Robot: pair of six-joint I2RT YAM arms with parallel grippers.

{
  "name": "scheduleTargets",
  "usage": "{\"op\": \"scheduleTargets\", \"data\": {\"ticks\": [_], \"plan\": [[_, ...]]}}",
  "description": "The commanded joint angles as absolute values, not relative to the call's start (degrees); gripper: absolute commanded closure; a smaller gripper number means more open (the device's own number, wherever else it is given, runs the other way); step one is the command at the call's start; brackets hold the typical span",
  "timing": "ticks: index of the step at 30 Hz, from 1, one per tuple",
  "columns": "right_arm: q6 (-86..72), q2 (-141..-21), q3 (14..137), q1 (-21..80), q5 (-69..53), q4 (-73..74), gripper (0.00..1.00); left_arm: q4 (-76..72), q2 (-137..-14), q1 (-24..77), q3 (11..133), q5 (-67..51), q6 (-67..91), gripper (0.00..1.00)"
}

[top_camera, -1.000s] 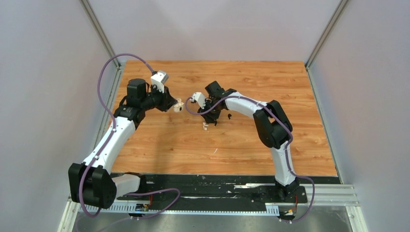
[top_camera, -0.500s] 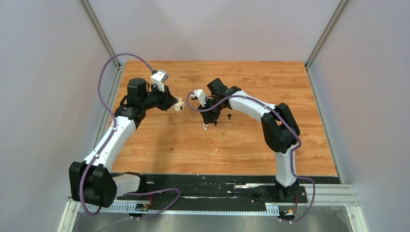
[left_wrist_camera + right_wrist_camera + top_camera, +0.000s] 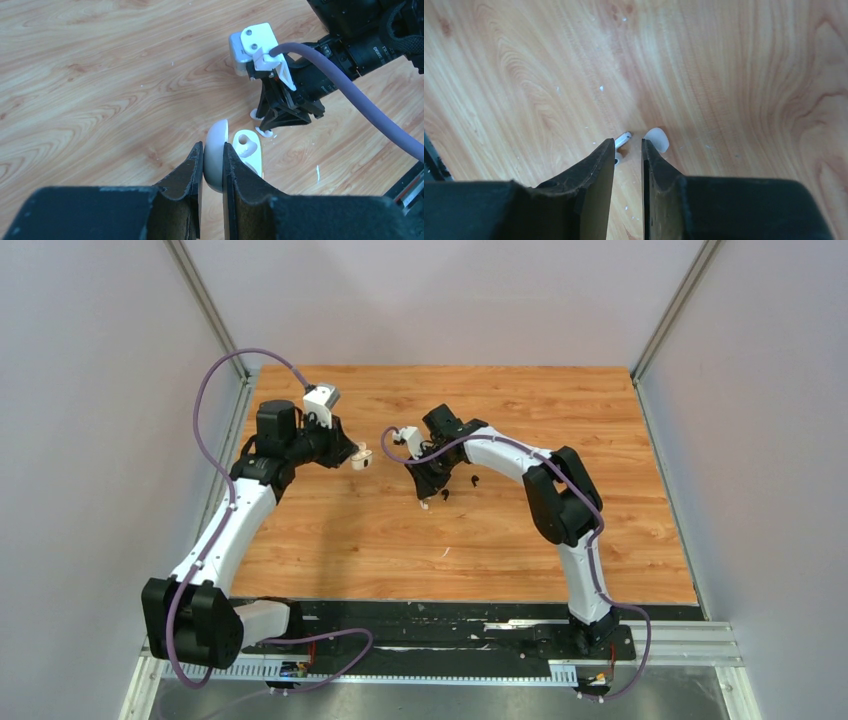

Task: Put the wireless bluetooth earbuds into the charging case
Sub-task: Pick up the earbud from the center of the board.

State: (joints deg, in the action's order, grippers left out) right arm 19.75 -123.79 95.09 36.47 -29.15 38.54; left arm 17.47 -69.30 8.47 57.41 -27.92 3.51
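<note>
Wireless bluetooth earbuds (image 3: 425, 504) are not in the case yet. The white ones lie on the table (image 3: 734, 75) right at the tips of my right gripper (image 3: 628, 144): a thin stem (image 3: 624, 136) off one fingertip, a rounded white head (image 3: 657, 139) off the other. I can't tell if that's one bud or two. Two black buds (image 3: 473, 480) sit on the wood just beside the same gripper, tiny, seen in the top view only. The right fingers are a narrow gap apart with bare wood showing between them, nothing clamped.

My left gripper (image 3: 213, 156) is pinched tight on the flipped-up lid (image 3: 216, 145) of the charging case (image 3: 248, 150). The case looks lifted off the table, its body with the open socket just outboard of the fingers, and well apart from the right gripper.

Risks, my read:
- The white pieces sit at the fingertips, not between them, so a squeeze from here could close on nothing or flick a bud away
- The stem is far thinner than a finger, so it could pivot or squirt out of a pinch and land in a bad pose
- I hold the case by the lid only, so pushing a bud in could swing the body on its hinge or slip the lid
- A nudge sideways could scatter the black pair
</note>
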Motion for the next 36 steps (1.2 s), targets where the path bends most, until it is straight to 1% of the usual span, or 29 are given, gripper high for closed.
{"op": "scheduleTargets", "data": {"ticks": [1,10,19,24,28,33,36], "plan": [[16.7,-124.1,96.1,36.6,-25.2,34.0,0.75,17.0,-67.2,8.3,58.5,-27.9,3.4,1.00],[15.9,-123.4,95.0,37.0,-24.6,33.0,0.75,16.8,-66.9,8.3,58.0,-28.1,3.5,1.00],[10.5,-120.3,96.3,37.0,-22.9,32.8,0.76,15.7,-67.4,8.3,57.4,-29.3,4.3,1.00],[12.4,-121.1,95.6,37.0,-21.6,32.4,0.76,15.4,-67.7,8.2,57.5,-29.5,4.5,1.00],[13.8,-122.1,95.5,37.0,-21.3,32.1,0.73,15.4,-67.6,8.2,57.6,-29.4,4.5,1.00],[15.0,-122.9,96.1,37.0,-21.3,31.9,0.72,15.4,-67.4,8.2,57.4,-29.3,4.5,1.00],[16.2,-122.9,96.3,37.3,-21.4,32.0,0.68,15.3,-67.4,8.3,57.2,-29.2,4.6,1.00]]}}
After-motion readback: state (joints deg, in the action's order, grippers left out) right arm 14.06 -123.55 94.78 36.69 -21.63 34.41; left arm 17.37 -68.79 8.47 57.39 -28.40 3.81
